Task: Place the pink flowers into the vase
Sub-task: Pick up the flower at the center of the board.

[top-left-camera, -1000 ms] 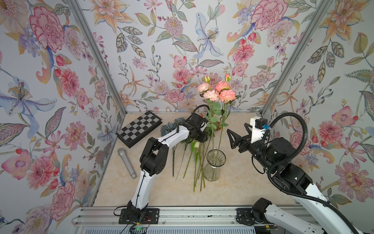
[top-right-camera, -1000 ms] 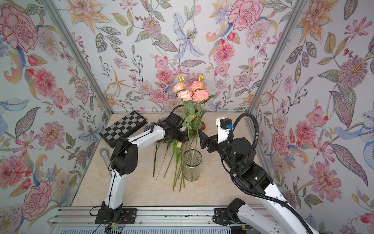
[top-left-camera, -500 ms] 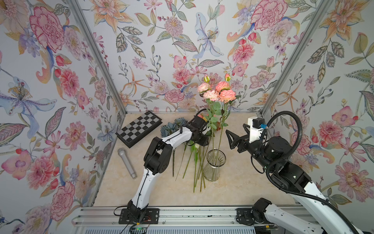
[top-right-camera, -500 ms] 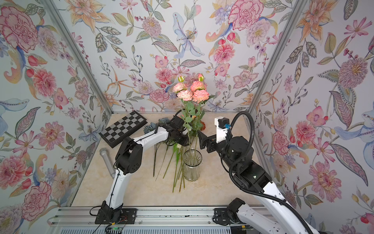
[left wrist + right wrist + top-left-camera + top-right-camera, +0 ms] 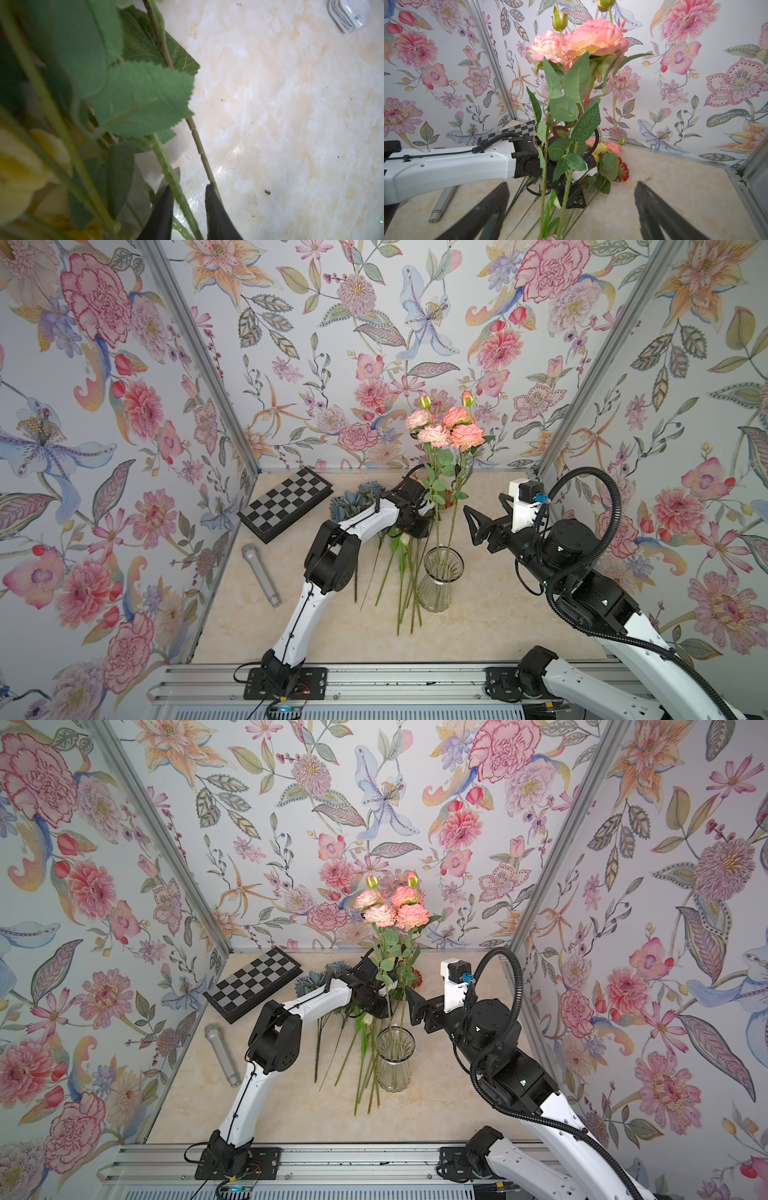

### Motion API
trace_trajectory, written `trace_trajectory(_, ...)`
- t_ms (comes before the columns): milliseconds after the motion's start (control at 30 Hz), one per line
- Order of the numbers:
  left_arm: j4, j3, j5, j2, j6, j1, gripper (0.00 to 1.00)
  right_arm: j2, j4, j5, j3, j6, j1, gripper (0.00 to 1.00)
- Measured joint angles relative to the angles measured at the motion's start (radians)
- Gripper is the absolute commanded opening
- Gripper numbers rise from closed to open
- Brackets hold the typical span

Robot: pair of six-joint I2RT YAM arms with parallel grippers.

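Note:
Two pink flowers (image 5: 449, 431) (image 5: 392, 909) (image 5: 581, 43) stand upright with their stems in the clear ribbed vase (image 5: 440, 578) (image 5: 395, 1058) at mid-table. My left gripper (image 5: 422, 524) (image 5: 380, 1006) (image 5: 189, 193) is low among the stems just behind the vase. In the left wrist view a green leafy stem (image 5: 166, 164) runs between its narrowed jaws, touching one finger with a gap to the other. My right gripper (image 5: 478, 514) (image 5: 413, 1000) (image 5: 572, 185) hangs to the right of the sprays, wide open and empty, facing them.
Loose green stems (image 5: 399, 580) lie on the table left of the vase. A dusty-blue bunch (image 5: 353, 502) and yellow-orange blooms (image 5: 608, 149) lie near the back. A chessboard (image 5: 286, 504) and a silver cylinder (image 5: 262, 574) are on the left.
My left arm has lowered among the stems and its jaws have narrowed around one. The right gripper has barely moved.

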Motion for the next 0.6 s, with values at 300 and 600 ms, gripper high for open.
trace_trajectory(300, -0.028, 0.032, 0.006, 0.006, -0.008, 0.006, 0.07, 0.002, 0.000, 0.005, 0.000, 0.000, 0.000, 0.95)
trace_trajectory(600, 0.017, -0.021, 0.063, -0.037, -0.079, 0.058, 0.02, 0.025, -0.003, 0.008, 0.010, 0.000, 0.000, 0.95)
